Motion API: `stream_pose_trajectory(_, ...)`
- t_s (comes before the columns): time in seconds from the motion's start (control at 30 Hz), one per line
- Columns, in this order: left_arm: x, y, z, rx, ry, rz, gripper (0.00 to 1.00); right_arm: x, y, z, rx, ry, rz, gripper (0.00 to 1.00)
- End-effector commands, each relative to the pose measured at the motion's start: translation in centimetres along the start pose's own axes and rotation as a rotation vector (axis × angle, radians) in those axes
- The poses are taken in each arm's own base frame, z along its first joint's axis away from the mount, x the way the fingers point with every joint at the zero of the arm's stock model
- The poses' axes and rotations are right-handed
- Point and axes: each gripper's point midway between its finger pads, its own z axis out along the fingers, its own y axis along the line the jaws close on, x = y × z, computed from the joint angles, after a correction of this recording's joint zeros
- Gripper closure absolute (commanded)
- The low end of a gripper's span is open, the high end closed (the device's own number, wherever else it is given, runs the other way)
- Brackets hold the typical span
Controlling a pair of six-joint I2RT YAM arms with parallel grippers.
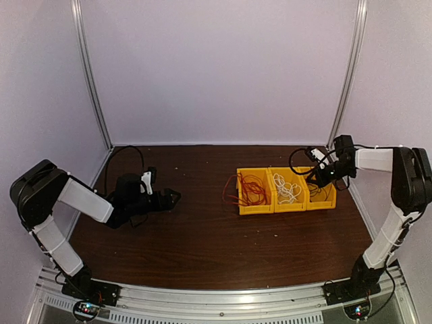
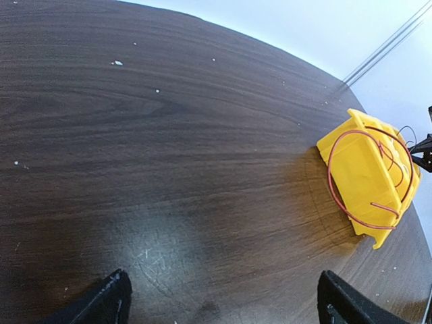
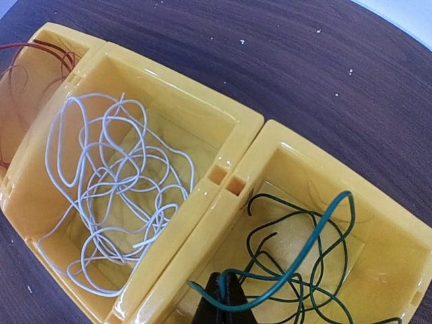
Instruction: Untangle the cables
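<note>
Three yellow bins sit in a row on the table (image 1: 202,243), and the middle bin (image 1: 290,206) holds the white cable (image 1: 289,190) in loose loops, all of it inside the walls. In the bin touching the middle bin's left side lies the red cable (image 1: 251,189), with a loop or two hanging over the wall farthest from the middle bin. In the bin touching the middle bin's right side lies the green cable (image 3: 337,200), dark enough to look black from above. The right gripper (image 3: 223,300) hangs over that bin, just right of the middle bin, its fingers pinched together on a strand of the green cable that arches up from the pile. The left gripper (image 2: 223,300) is well to the left of the middle bin, low over bare wood, its fingers spread wide and holding nothing.
</note>
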Motion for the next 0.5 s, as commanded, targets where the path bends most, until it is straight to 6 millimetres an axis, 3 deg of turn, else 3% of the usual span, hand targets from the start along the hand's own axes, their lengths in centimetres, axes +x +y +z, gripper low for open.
stream_pose_trajectory(0.0, -0.1, 0.3, 0.2, 0.003, -0.018, -0.004, 0.03, -1.4, -2.1, 0.3, 0.106, -0.009, 0.023, 1.00)
stream_pose_trajectory(0.2, -0.3, 0.2, 0.4, 0.005, -0.016, 0.003, 0.02, -0.5, -2.2, 0.1, 0.128, 0.049, 0.040, 0.99)
stream_pose_trajectory(0.47, -1.0, -0.9, 0.3, 0.044, -0.017, 0.041, 0.02, -2.2, -1.7, -5.9, 0.245, 0.045, -0.004, 0.74)
